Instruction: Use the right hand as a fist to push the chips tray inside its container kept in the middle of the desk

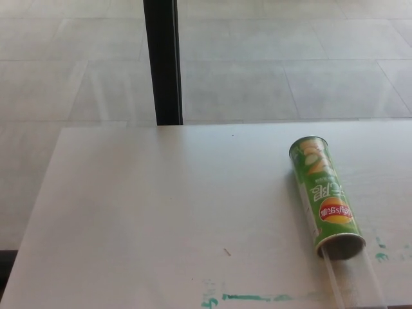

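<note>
Neither robot hand is in view, so their state cannot be told. At the near edge, right of centre, the clear plastic chips tray [351,280] protrudes from the open mouth of the green cylindrical chips can [324,194], which lies on its side on the white desk [161,206]. The push has not begun, by my judgement; next, the right fist must meet the tray's near end. The long axis runs near to far, mouth nearest, closed end leaning slightly left.

The chips can [324,197] is bright green with a red-and-yellow logo and white lettering, its tray [353,282] clear, on a white desk [161,212] smeared teal, behind it a black post [163,61] and grey floor tiles [290,58].
</note>
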